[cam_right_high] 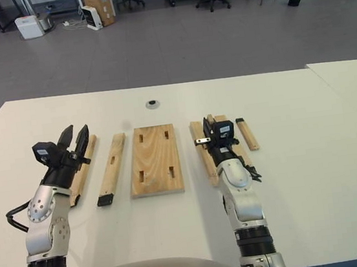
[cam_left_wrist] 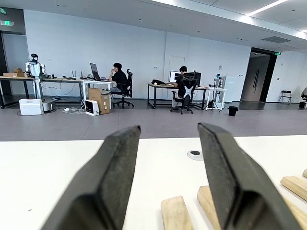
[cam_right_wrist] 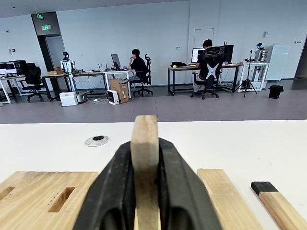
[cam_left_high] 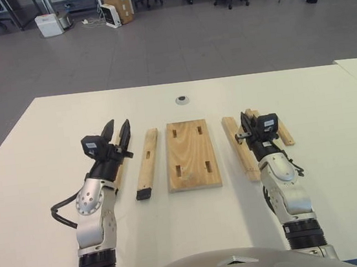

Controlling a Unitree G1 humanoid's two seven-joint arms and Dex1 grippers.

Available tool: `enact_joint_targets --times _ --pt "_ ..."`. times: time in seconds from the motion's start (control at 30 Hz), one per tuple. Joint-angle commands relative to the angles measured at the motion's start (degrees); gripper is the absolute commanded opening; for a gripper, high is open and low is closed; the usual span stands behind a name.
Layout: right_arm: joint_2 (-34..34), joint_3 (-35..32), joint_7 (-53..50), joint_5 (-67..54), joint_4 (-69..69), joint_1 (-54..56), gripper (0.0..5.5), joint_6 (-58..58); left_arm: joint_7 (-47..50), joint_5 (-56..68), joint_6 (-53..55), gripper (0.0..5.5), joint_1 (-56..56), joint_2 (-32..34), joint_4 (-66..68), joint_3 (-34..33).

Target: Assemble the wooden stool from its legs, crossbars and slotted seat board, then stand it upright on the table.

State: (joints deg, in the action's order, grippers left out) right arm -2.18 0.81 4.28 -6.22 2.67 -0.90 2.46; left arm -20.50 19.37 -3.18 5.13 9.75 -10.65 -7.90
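Your left gripper [cam_left_high: 116,129] hung partly open over the leftmost leg [cam_right_high: 75,195]. The seat board [cam_left_high: 191,154] lay flat at mid-table. Your right gripper [cam_left_high: 247,124] was clamped on a wooden slat [cam_right_wrist: 145,143] held edge-up. The wood looked light, stiff and smooth, best gripped mid-length.

The slotted seat board [cam_left_high: 191,154] lies flat mid-frame on the table [cam_left_high: 340,172], with a cable grommet [cam_left_high: 181,100] above it. Left of it lies a leg [cam_left_high: 147,162], and farther left a second leg [cam_right_high: 91,145] under the left gripper [cam_left_high: 117,126]. To the right lie a third leg [cam_left_high: 239,149], a wooden bar [cam_right_wrist: 145,143] clamped in the right gripper [cam_left_high: 246,120], and a fourth leg [cam_left_high: 285,134].
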Motion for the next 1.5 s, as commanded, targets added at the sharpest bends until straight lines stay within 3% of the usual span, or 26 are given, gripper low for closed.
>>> enact_joint_targets --times 0.03,0.13,0.63,0.77,0.87,1.13,1.5 --pt "-0.6 0.4 -0.4 0.9 -10.0 -5.9 0.42 11.5 0.3 -2.6 0.6 2.19 5.6 -0.5 -3.9 3.2" --pt "-0.9 -0.3 -0.2 0.3 -10.4 -4.9 0.42 11.7 0.8 -3.5 0.1 2.19 9.3 -1.6 -4.9 5.1" --pt "-3.0 -0.2 1.1 0.4 -10.7 -3.5 0.42 14.7 1.5 -4.3 -1.5 2.19 6.7 -1.5 -1.5 5.6" --pt "-3.5 0.5 3.4 -0.2 -8.9 -4.0 1.35 14.7 1.3 -4.5 -1.5 2.19 6.2 -1.8 0.0 5.5" --pt "-6.7 2.1 6.8 -0.2 -0.2 -7.8 1.90 17.0 1.0 -5.0 -2.8 2.19 7.0 -2.5 2.5 6.0" --pt "-12.5 -2.7 9.0 -6.3 21.4 -9.3 3.34 36.9 2.5 -5.9 -5.7 2.19 9.7 -4.9 4.1 7.0" --pt "-21.2 -3.8 12.4 -10.1 32.6 -13.2 3.39 55.8 3.8 -6.2 -7.3 2.19 12.0 -5.7 2.9 6.8"
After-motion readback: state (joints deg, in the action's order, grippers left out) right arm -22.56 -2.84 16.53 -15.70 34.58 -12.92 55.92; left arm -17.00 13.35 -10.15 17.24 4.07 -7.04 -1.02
